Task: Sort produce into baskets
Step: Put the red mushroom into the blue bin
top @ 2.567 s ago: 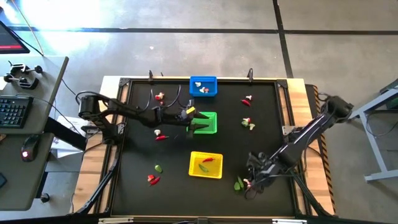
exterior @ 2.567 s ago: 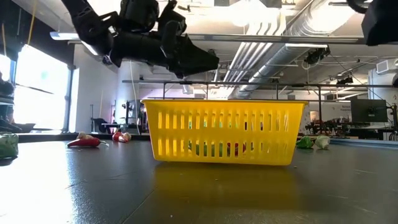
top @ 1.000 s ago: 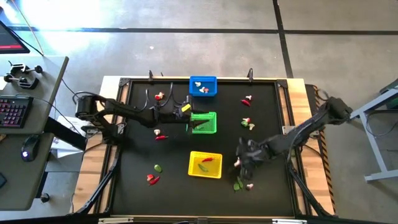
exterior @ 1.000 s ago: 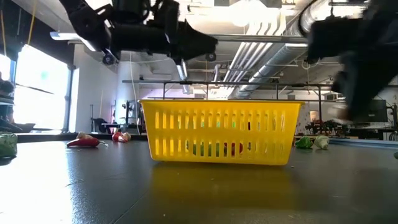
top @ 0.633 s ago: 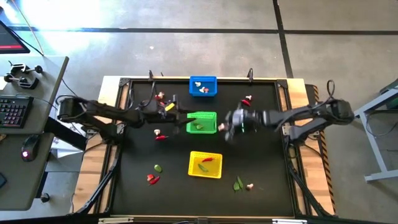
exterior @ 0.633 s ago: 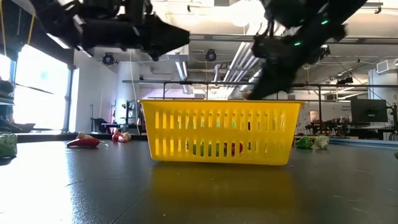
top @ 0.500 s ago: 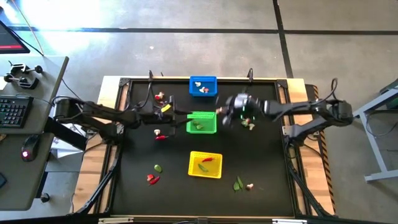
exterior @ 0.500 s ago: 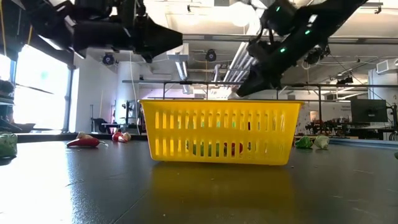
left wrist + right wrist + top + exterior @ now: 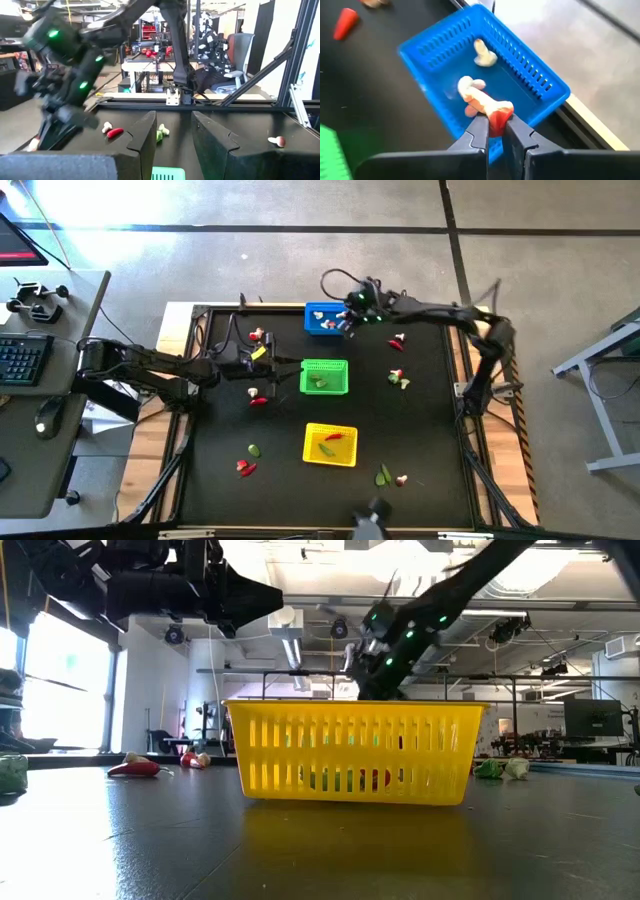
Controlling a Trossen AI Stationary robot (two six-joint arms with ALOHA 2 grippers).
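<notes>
Mushroom piece (image 9: 490, 111) pinched in right end effector (image 9: 494, 131) above blue basket (image 9: 540, 85); left end effector (image 9: 172, 137) open beside green basket (image 9: 325, 377).

Three baskets (image 9: 326, 377) mid-table, in line

— What carries it all? 
— You're looking down on a black-topped table (image 9: 420, 440) with wooden edges. 
— And directly on it? 
— Three baskets run in a line down the middle: blue basket (image 9: 326, 319) at the far edge, green basket (image 9: 324, 377) mid-table, yellow basket (image 9: 331, 444) nearest you. Loose produce lies scattered either side: a red chilli (image 9: 258, 401), a green leafy bit (image 9: 254, 450), mushroom-like bits (image 9: 401, 478).
</notes>
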